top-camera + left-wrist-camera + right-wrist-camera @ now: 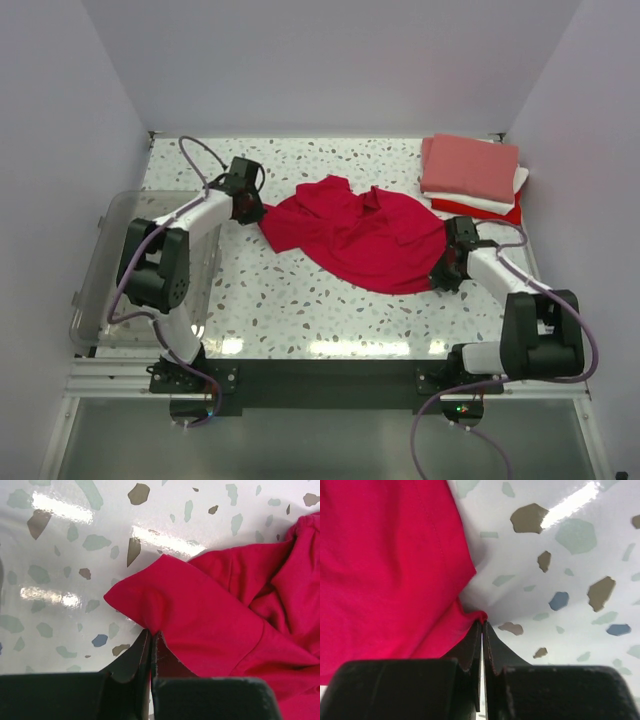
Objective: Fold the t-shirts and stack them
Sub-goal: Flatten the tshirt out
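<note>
Your crumpled red shirt [360, 235] lies in the middle of the table [300, 300], with the left end effector [150, 639] and right end effector [482, 628] each pinched shut on its edge; it's soft, light and limp, so hold hems or corners and keep it taut

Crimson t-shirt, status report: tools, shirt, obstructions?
Left tool shut on crimson t-shirt, left end. Right tool shut on its right edge. Shirt crumpled on table, unfolded. Folded stack far right corner; nothing blocking.
</note>
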Controlling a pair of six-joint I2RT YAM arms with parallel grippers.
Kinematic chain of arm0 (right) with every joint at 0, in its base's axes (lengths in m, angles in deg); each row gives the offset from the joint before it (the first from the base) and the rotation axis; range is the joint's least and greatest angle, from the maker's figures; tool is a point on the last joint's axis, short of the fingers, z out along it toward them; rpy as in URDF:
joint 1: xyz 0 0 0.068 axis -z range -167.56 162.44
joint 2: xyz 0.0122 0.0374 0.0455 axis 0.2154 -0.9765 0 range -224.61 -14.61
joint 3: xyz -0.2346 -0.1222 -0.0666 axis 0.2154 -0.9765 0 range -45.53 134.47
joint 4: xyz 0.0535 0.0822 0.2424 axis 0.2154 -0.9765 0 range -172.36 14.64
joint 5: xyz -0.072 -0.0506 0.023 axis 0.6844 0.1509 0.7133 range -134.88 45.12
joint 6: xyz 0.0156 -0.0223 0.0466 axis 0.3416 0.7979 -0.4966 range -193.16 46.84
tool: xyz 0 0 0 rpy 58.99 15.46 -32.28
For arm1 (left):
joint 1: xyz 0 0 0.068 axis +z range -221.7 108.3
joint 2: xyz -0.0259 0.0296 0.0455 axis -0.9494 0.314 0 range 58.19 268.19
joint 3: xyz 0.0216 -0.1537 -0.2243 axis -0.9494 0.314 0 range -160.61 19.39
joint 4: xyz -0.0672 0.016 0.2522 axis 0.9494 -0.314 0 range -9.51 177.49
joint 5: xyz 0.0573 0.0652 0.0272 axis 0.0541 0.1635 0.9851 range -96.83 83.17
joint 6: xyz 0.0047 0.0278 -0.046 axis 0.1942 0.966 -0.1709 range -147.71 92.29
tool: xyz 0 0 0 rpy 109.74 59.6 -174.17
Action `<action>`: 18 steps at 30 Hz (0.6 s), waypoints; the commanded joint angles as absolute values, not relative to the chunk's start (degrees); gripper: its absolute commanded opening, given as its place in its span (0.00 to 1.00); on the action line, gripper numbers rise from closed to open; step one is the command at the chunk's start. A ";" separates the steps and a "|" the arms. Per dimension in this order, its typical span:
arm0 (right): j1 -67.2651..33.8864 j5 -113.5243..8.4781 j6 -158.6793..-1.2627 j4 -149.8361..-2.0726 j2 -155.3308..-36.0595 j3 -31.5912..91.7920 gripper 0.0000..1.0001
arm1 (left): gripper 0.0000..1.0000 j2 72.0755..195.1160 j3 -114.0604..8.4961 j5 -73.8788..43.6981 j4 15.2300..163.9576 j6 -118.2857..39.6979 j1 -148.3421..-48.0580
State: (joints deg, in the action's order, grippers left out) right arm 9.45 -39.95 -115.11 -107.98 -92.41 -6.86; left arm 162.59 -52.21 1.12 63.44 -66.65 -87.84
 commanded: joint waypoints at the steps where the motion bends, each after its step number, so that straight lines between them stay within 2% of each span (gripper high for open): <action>1: 9.45 -35.93 -111.31 -111.47 -87.14 -1.35 0.00 | 0.00 155.93 -55.05 2.84 61.04 -64.11 -87.78; 7: 9.54 -33.11 -109.37 -120.96 -79.31 11.39 0.00 | 0.00 149.34 -59.18 2.14 58.49 -62.87 -87.78; 18: 9.45 -30.29 -105.07 -129.93 -78.07 31.35 0.00 | 0.00 145.73 -77.00 -1.38 50.93 -61.12 -87.78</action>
State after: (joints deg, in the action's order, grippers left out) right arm 9.45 -32.98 -107.75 -125.51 -78.93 25.47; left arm 148.95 -70.83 -0.24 53.32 -63.42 -87.84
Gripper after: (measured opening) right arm 0.010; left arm 0.027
